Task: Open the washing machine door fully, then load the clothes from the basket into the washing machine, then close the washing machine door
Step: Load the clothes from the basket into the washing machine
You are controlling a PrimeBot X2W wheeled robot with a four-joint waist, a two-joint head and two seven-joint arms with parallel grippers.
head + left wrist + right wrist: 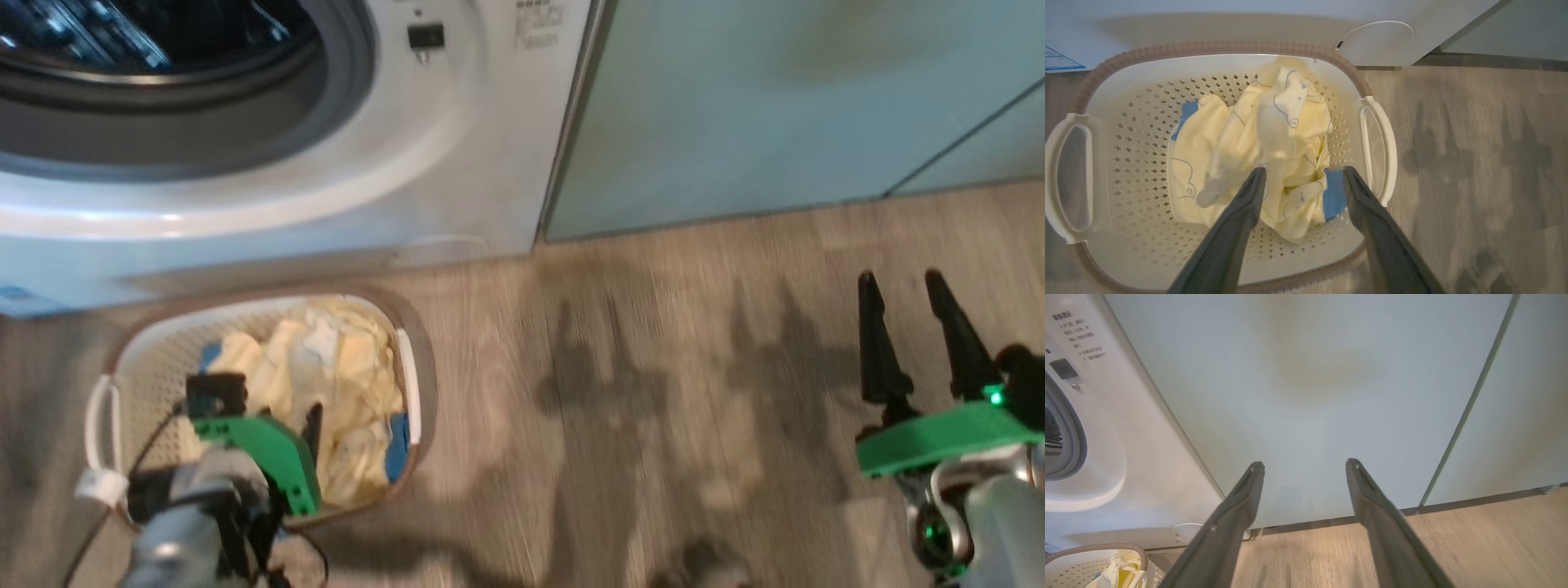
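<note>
- Left gripper (1304, 173) points down into the basket (1126, 85), its two dark fingers spread wide apart with nothing clamped between them.
- Seen from the left wrist, one fingertip lies over the heap of clothes (1274, 134). The other lies over a blue trim piece (1334, 194) just beside the basket's white handle (1378, 151). Whether either tip touches the cloth cannot be told.
- Clothes sit bunched in the middle of the basket, pale yellow with thin printed outlines, leaning toward the side with that handle. The perforated bottom shows bare on the other side.
- Basket stands on the wooden floor (653, 367), right in front of the washing machine (457, 163). Its brown rim (1208, 47) is near the machine's round flap (1376, 41) and a blue sticker (1057, 61).
- Up the head view from the basket is the machine's round mouth, showing a grey seal (343, 98) and the steel drum (82, 33) behind it.
- Right gripper (900, 286) hovers over bare floor, well apart from the basket and the clothes, its fingers likewise spread and holding nothing.
- From the right wrist those fingers point at the pale teal cabinets (1331, 396) beside the machine, with the basket and a bit of yellow cloth at the lower left corner of that view.
</note>
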